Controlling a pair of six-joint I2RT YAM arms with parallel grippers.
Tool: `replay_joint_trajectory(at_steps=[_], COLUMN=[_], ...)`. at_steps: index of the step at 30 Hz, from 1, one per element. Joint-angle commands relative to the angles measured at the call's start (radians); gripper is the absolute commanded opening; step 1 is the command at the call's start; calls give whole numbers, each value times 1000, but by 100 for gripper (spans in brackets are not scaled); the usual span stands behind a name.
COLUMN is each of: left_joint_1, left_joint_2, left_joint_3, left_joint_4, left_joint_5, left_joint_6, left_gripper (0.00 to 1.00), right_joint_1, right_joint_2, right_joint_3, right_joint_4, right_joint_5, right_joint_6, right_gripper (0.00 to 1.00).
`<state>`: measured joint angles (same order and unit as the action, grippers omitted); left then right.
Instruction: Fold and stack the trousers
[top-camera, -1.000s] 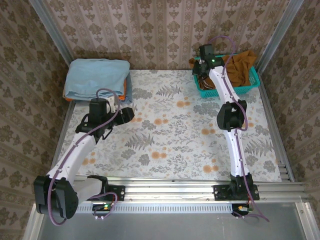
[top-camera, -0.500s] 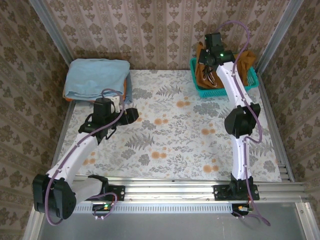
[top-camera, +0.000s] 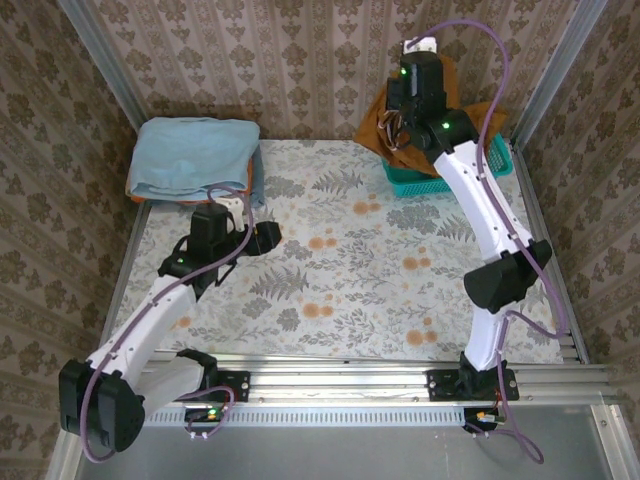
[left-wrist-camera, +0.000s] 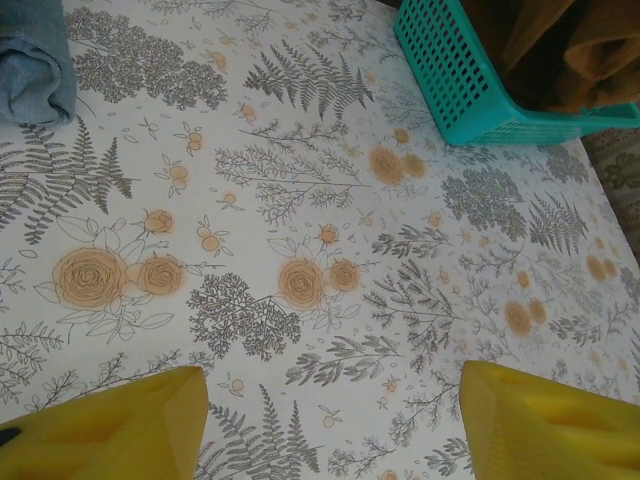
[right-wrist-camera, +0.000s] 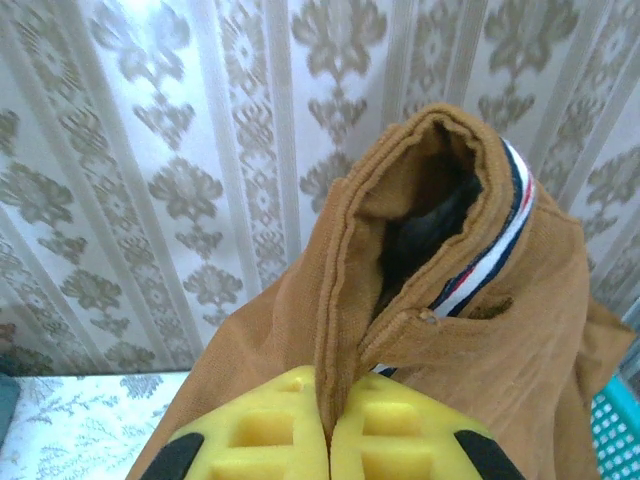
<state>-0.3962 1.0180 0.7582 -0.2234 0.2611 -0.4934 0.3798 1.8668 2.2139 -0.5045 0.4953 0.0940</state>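
1. Two white arms show from above. The right arm reaches far back and stands tall, with the right gripper (top-camera: 397, 122) up over the green basket (top-camera: 500, 162) in the far right corner of the table (top-camera: 350, 270). The brown trousers (top-camera: 375, 132) hang from it, and their lower part lies in the basket. The left arm bends over the table's left side. The left gripper (top-camera: 268, 237) points right, near a folded blue cloth (top-camera: 195, 155).
2. From the left wrist, the yellow fingers (left-wrist-camera: 110, 425) are wide apart above the flowery table, with nothing between them.
3. From the right wrist, the yellow fingers (right-wrist-camera: 270, 425) are pressed together on a fold of the trousers, below the striped waistband (right-wrist-camera: 495, 245).
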Motion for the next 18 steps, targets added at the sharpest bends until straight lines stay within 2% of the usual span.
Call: replay_joint_trajectory(at_steps=[1,6,9,13,16,17,18], left_joint_1=[-16,-33,-38,-38,-39,-39,-39], left_joint_2=[-51,-102,-139,-206,-270,-295,-321], left_joint_3=[-25,-57,-72,-84,-80,-75,-69], left_joint_4=[12,17,18,2,-31,-56,-79], left_joint_5=[-56,-99,-124,-166,-215,-247,-278], left_joint_6=[12,0,-14,-39,-65,-82,-95], left_gripper=[67,67,67,68,70,71,71], right_joint_1=[86,233,335,471,542,561,574], right_joint_2=[-142,-236,-286,-336,-356,-354,-348], right_joint_3=[2,-18,-35,-114,-217,-257,-292], right_joint_4=[234,317,280,179,83,50,13], right_joint_5=[75,60,10,-23,-128,-171,-237], right_joint_6=[-136,-300,-332,-289,-146,-94,-38], right_gripper=[0,0,0,0,0,4,16])
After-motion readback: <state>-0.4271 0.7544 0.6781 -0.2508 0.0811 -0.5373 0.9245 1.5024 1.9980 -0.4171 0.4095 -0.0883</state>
